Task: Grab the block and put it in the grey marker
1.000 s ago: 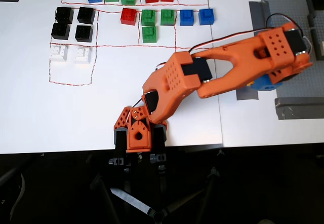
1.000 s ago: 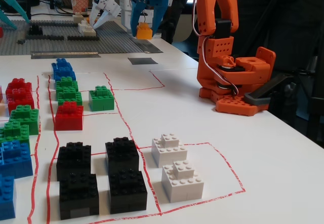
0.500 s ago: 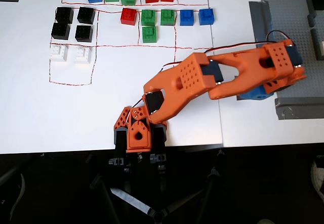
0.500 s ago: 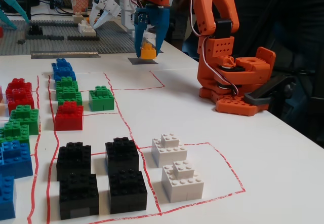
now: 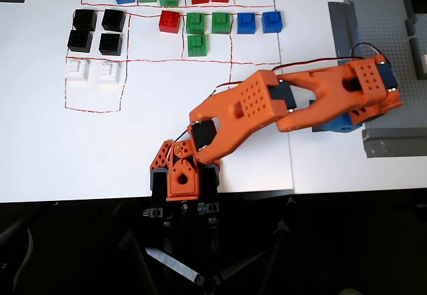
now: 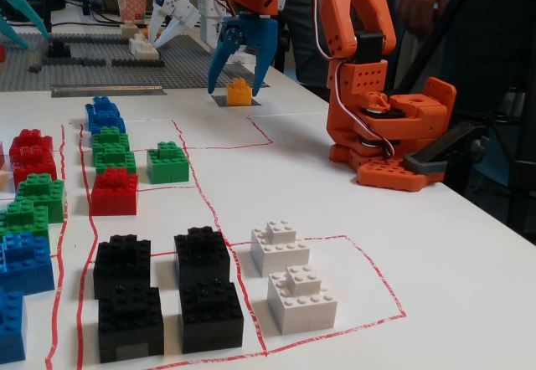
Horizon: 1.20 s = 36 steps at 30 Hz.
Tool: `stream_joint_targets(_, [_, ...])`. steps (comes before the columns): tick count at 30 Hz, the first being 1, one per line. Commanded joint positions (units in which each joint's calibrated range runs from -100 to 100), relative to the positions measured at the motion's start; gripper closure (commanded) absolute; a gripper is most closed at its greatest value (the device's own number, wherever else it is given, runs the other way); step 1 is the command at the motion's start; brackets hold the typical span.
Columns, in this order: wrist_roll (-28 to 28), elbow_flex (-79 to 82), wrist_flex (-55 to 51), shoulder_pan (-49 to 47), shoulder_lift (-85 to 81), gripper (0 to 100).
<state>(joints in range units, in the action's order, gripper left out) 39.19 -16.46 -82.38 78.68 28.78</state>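
The yellow-orange block (image 6: 239,93) sits on the small dark grey marker (image 6: 222,100) at the far side of the white table. My gripper (image 6: 234,88) has blue fingers (image 6: 219,56) and hangs open over the block, one fingertip on each side and both clear of it. In the overhead view only a blue part of the gripper (image 5: 337,123) shows under the orange arm. The arm hides the block and the marker there.
The arm's base (image 5: 180,175) is clamped at the table's edge. Rows of blue, green, red, black (image 6: 126,265) and white bricks (image 6: 289,278) stand inside red outlines. A grey studded baseplate (image 6: 75,60) lies beyond the marker. A person stands behind the arm.
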Motion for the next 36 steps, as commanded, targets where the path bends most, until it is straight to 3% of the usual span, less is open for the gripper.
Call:
stream_joint_targets(1, [-0.15, -5.01, 0.17, 3.10, -5.63, 66])
stream_joint_targets(13, [-1.12, -8.55, -14.44, -0.06, -18.24, 66])
stream_joint_targets(28, [-17.19, -0.75, -16.15, -23.19, -32.32, 99])
stream_joint_targets(36, [-26.57, 14.50, -12.40, -38.58, -38.62, 100])
